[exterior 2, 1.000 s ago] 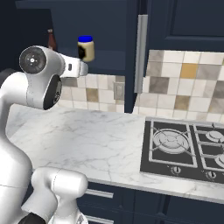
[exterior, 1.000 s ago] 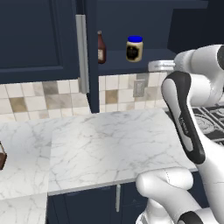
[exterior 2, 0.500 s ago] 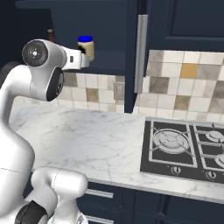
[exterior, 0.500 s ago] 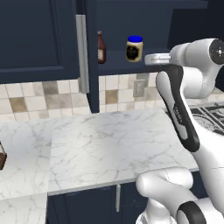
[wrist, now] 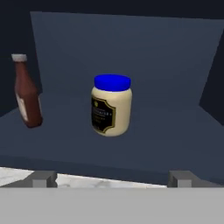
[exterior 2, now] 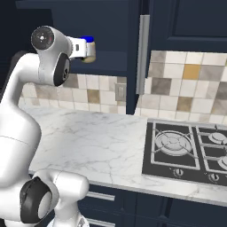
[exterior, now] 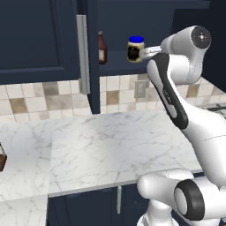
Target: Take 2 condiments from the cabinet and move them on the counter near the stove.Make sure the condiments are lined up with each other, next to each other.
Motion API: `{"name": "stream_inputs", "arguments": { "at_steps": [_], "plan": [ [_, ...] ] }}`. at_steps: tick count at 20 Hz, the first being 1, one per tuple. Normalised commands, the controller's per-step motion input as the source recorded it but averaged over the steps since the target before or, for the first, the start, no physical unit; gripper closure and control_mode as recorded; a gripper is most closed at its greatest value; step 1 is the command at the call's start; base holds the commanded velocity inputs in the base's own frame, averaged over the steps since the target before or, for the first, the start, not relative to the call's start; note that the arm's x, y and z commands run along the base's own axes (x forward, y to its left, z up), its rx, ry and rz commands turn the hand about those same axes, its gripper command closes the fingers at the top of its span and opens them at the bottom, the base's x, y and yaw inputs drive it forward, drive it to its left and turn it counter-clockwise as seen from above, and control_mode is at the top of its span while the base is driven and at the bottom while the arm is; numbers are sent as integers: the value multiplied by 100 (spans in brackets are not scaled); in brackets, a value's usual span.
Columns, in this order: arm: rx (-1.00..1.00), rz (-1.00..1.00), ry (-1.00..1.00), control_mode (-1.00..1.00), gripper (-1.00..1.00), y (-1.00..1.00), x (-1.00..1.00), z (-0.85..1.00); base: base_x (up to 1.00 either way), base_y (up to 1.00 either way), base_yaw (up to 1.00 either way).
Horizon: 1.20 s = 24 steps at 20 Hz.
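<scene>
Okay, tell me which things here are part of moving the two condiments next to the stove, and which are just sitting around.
Part of the job:
- jar with blue lid, on the cabinet shelf
- brown bottle beside it
- counter
- stove
- pincer, open, facing the jar

Just sitting around:
- dark brown object at the counter's far left edge
- wall outlet on the tiles

A tiled backsplash (exterior: 39, 95) in beige and brown is seen, with a wall outlet (exterior 2: 120, 91); possibly a dark basket (exterior: 2, 156) at the edge.
</scene>
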Motion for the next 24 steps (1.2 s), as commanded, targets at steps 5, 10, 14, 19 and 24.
{"name": "stream_inputs", "arguments": {
  "at_steps": [5, 10, 14, 19, 24],
  "plan": [
    [-3, -1, 2, -100, -100, 13, 42, 12, 0, 0, 0],
    [0, 0, 0, -100, -100, 12, 40, 2, 0, 0, 0],
    [-1, -2, 0, -100, -100, 9, 45, 0, 0, 0, 0],
    [0, -4, -1, -100, -100, 2, 46, 0, 0, 0, 0],
    [0, -4, 0, -100, -100, 0, 42, 0, 0, 0, 0]
  ]
}}
